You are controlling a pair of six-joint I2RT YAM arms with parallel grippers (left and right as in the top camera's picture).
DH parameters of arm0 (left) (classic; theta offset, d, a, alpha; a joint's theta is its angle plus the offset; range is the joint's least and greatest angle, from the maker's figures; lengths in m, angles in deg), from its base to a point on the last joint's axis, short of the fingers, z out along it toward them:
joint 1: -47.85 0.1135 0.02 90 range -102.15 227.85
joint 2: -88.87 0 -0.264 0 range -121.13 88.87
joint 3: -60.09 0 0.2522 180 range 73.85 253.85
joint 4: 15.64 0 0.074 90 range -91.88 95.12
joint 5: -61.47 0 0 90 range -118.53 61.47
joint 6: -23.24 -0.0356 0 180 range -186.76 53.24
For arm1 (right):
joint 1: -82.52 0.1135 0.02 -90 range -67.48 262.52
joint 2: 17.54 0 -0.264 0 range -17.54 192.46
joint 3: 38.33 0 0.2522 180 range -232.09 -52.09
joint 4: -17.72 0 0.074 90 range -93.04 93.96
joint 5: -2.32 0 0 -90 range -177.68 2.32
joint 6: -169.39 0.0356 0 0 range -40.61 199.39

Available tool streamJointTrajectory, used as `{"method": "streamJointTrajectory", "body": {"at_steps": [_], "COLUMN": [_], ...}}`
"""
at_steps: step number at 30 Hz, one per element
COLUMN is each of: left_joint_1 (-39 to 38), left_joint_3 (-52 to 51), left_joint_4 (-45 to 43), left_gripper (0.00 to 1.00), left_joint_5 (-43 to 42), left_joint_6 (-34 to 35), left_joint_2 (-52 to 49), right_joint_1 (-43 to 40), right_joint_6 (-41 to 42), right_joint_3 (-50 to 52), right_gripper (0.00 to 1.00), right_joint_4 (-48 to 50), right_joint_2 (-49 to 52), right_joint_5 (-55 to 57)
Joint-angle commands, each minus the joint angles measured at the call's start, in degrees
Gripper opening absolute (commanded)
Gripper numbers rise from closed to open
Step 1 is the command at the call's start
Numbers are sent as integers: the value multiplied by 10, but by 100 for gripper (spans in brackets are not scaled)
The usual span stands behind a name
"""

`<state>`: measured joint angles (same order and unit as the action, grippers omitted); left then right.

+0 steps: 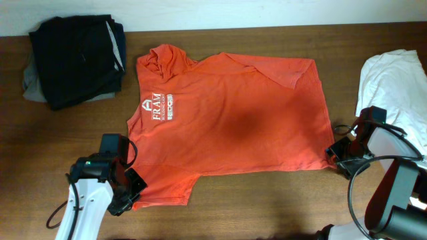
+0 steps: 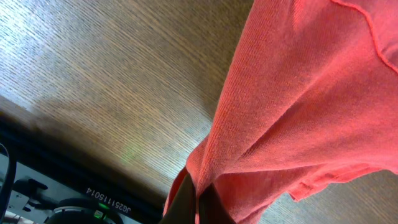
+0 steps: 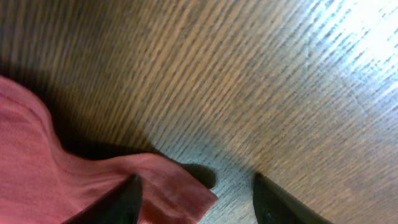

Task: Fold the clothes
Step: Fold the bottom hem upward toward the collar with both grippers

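– At the shirt's [image 1: 233,120] 7 o'clock corner, how did the left arm sit?
– It sat low, with its white forearm reaching in over the table's [image 1: 267,207] near edge and the wrist bent toward the cloth. The left claw [image 1: 132,190] was pressed together on the hem. In its own camera the dark fingertips [image 2: 180,210] pinched a gathered fold, and stretched creases ran away from the pinch across the shirt [image 2: 298,93].
– And the right arm?
– It was at the shirt's 4 o'clock, by the other lower corner. The right claw [image 1: 337,155] was spread. Its two dark fingers [image 3: 115,205] stood apart, and the shirt's [image 3: 37,168] corner lay on the wood between them, close to one finger. I could not tell whether it touched that finger.
– Where did the shirt lie, and what room was around it?
– It was spread flat across the middle of the table, white lettering up, with the collar toward 10 o'clock. Bare wood ran along 6 o'clock between the two arms. A black pile of clothes [image 1: 73,57] sat farther out at 10 o'clock, apart from the collar. A white cloth [image 1: 393,80] lay at 2 o'clock, near the right arm.
– Materials?
– The shirt was a soft red-orange knit, finely ribbed up close, with a stitched seam, and it was rumpled at the collar and the far sleeve. The table was brown wood with straight grain and a dull sheen.
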<state>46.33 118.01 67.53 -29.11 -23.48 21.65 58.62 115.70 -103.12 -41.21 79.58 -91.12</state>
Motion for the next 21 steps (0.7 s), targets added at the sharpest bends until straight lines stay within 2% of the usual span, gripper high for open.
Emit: {"method": "streamJointTrajectory", "body": {"at_steps": [1, 2, 3, 7, 10, 14, 17, 21], "left_joint_1": [2, 2, 2, 2, 2, 2, 2, 1], "left_joint_3": [6, 6, 6, 26, 118, 227, 241, 241], "left_joint_4": [3, 4, 5, 17, 98, 151, 108, 51], "left_gripper": [1, 0, 1, 1, 1, 1, 1, 1], "left_joint_5": [10, 10, 10, 10, 62, 80, 69, 53], "left_joint_6": [-7, -7, -7, -7, -7, -7, -7, -7], "left_joint_2": [6, 6, 6, 6, 6, 7, 4, -23], "right_joint_1": [2, 0, -5, -21, -44, -50, -44, -7], "right_joint_6": [7, 6, 6, 6, 6, 6, -20, -20], "right_joint_3": [28, 26, 21, -26, -115, -232, -280, -280], "right_gripper": [33, 16, 4, 4, 4, 4, 4, 5], "right_joint_4": [-1, -1, -14, -87, -210, -344, -362, -334], "right_joint_2": [16, 16, 16, 16, 13, -1, -21, -20], "right_joint_5": [7, 7, 7, 31, 55, 95, 97, 97]}}
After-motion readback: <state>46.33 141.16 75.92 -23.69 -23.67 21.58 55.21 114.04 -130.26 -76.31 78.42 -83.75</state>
